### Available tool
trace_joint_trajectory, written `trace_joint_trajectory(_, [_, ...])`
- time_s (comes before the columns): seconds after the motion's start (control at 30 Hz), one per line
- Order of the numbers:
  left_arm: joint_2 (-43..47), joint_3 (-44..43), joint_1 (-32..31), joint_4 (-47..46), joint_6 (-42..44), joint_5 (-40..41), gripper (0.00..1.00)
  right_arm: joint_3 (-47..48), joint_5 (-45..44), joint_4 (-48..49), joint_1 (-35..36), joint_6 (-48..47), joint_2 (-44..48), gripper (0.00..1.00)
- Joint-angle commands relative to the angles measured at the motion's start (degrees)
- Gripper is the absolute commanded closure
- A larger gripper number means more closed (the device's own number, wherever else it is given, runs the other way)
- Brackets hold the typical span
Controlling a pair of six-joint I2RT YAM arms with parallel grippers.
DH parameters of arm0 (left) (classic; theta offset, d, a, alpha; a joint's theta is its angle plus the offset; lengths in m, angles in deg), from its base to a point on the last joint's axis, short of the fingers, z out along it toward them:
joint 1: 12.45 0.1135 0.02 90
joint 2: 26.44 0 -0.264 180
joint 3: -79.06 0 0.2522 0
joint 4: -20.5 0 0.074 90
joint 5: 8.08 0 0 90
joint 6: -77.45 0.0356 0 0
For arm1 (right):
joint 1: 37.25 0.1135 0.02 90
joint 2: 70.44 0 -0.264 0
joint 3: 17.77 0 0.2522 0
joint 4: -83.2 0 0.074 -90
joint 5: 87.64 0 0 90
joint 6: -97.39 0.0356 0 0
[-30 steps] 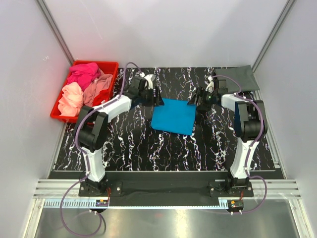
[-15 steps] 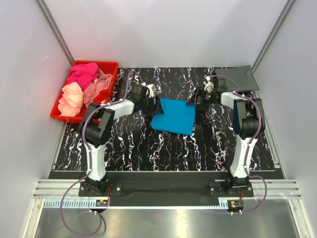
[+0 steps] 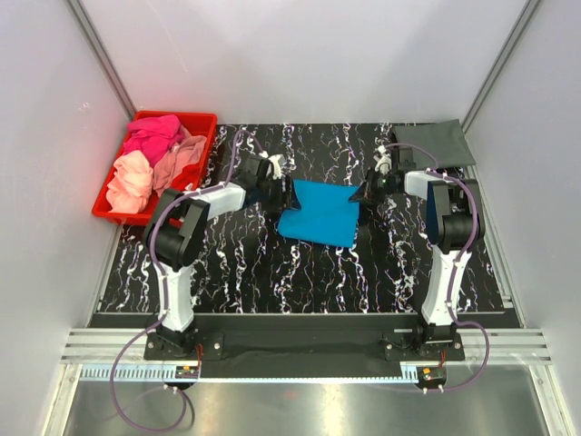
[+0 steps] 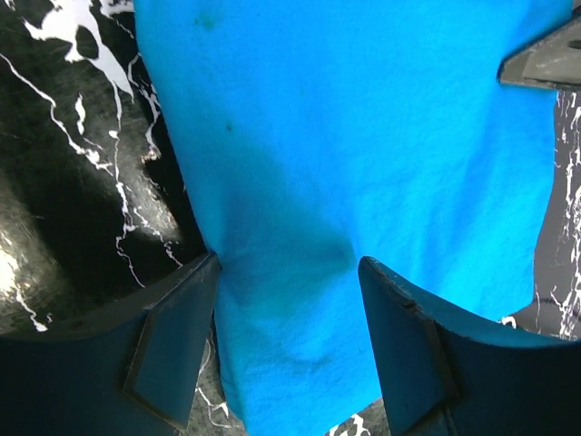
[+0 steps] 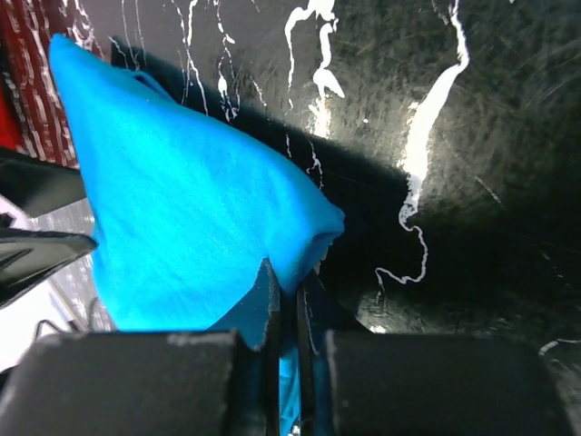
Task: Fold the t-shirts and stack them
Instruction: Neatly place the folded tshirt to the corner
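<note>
A bright blue t-shirt (image 3: 320, 213), folded into a rough square, lies mid-table. My left gripper (image 3: 281, 193) is at its upper left corner. In the left wrist view that gripper (image 4: 289, 313) stands open, with the blue cloth (image 4: 363, 136) lying between its fingers. My right gripper (image 3: 361, 192) is at the upper right corner. In the right wrist view the right gripper (image 5: 289, 300) is shut on a pinched corner of the blue shirt (image 5: 191, 209). A dark grey t-shirt (image 3: 436, 143) lies folded at the back right.
A red bin (image 3: 177, 116) at the back left holds a hot pink shirt (image 3: 154, 134), a peach one (image 3: 130, 177) and a salmon one (image 3: 182, 156). Black marbled table (image 3: 272, 263) ends at side walls.
My right gripper has closed on the blue shirt's right corner. My left gripper slid in and down onto the left corner, staying open.
</note>
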Motion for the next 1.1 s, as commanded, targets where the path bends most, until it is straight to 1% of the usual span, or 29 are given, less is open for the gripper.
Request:
trace_joint_trajectory(0.0, [7.4, -1.9, 0.3, 3.9, -0.1, -0.9, 0.31, 0.7, -5.7, -1.0, 0.1, -4.7, 4.5, 1.0])
trace_joint_trajectory(0.03, [8.8, -5.2, 0.4, 9.9, 0.9, 0.1, 0.31, 2.2, -6.6, -2.2, 0.0, -7.0, 5.0, 1.0])
trace_joint_trajectory(0.07, [10.3, -6.3, 0.4, 12.5, 1.6, 0.5, 0.3, 2.9, -9.2, -2.8, 0.1, -8.0, 6.3, 1.0])
trace_joint_trajectory(0.1, [14.1, -7.4, 0.6, 14.8, 2.1, 0.8, 0.3, 3.6, -10.3, -3.8, 0.0, -9.1, 7.0, 1.0])
trace_joint_trajectory(0.13, [15.8, -8.1, 0.6, 19.7, 3.1, 1.7, 0.3, 4.3, -11.4, -3.9, 0.0, -11.1, 7.9, 1.0])
trace_joint_trajectory(0.17, [17.7, -9.2, 0.6, 22.0, 3.9, 3.3, 0.29, 4.3, -13.7, -4.0, 0.0, -11.8, 9.2, 1.0])
trace_joint_trajectory(0.2, [20.6, -9.6, 0.6, 26.4, 4.7, 3.8, 0.29, 4.4, -14.4, -3.6, 0.0, -12.6, 9.8, 1.0])
trace_joint_trajectory(0.27, [24.1, -8.3, 0.7, 28.6, 7.2, 4.5, 0.28, 4.3, -17.3, -3.1, 0.0, -13.9, 11.3, 1.0])
trace_joint_trajectory(0.33, [28.3, -6.4, 0.7, 29.1, 9.1, 4.4, 0.28, 4.4, -18.5, -2.2, 0.0, -15.5, 12.2, 1.0])
trace_joint_trajectory(0.4, [30.1, -4.0, 0.7, 29.5, 10.3, 4.9, 0.28, 4.5, -19.9, -1.1, 0.0, -16.2, 13.4, 1.0])
trace_joint_trajectory(0.43, [30.9, -3.2, 0.7, 29.4, 10.7, 5.3, 0.28, 5.1, -21.1, -1.2, 0.1, -18.7, 13.8, 1.0])
trace_joint_trajectory(0.47, [32.8, -2.3, 0.7, 28.5, 10.5, 6.1, 0.28, 5.8, -23.2, -1.4, 0.0, -19.8, 14.1, 1.0])
trace_joint_trajectory(0.5, [33.7, 0.4, 0.6, 25.7, 10.0, 6.0, 0.28, 6.9, -24.3, -2.1, -0.1, -21.1, 14.1, 1.0])
trace_joint_trajectory(0.53, [34.5, 1.8, 0.6, 24.0, 9.1, 5.2, 0.28, 7.3, -25.6, -2.1, 0.0, -24.1, 14.7, 1.0])
trace_joint_trajectory(0.6, [36.6, 4.9, 0.7, 19.8, 8.9, 5.3, 0.28, 8.0, -30.5, -1.1, -0.1, -26.9, 15.3, 1.0])
trace_joint_trajectory(0.63, [36.8, 6.7, 0.7, 19.4, 9.0, 5.6, 0.28, 8.1, -31.3, -0.7, -0.2, -30.2, 15.5, 1.0])
trace_joint_trajectory(0.7, [36.8, 6.5, 0.7, 20.9, 9.6, 5.5, 0.28, 9.5, -33.7, 0.1, -0.6, -34.6, 15.3, 1.0])
trace_joint_trajectory(0.77, [37.0, 6.4, 0.7, 20.7, 9.2, 4.2, 0.28, 10.9, -36.1, 0.3, -1.7, -36.4, 13.5, 1.0])
trace_joint_trajectory(0.9, [37.3, 6.6, 0.7, 19.6, 8.3, 2.0, 0.28, 15.3, -36.7, 0.9, -2.6, -39.8, 10.2, 1.0])
trace_joint_trajectory(1.07, [36.8, 7.2, 0.6, 19.6, 8.5, -0.7, 0.28, 15.3, -35.9, 3.3, -3.1, -47.4, 10.3, 1.0])
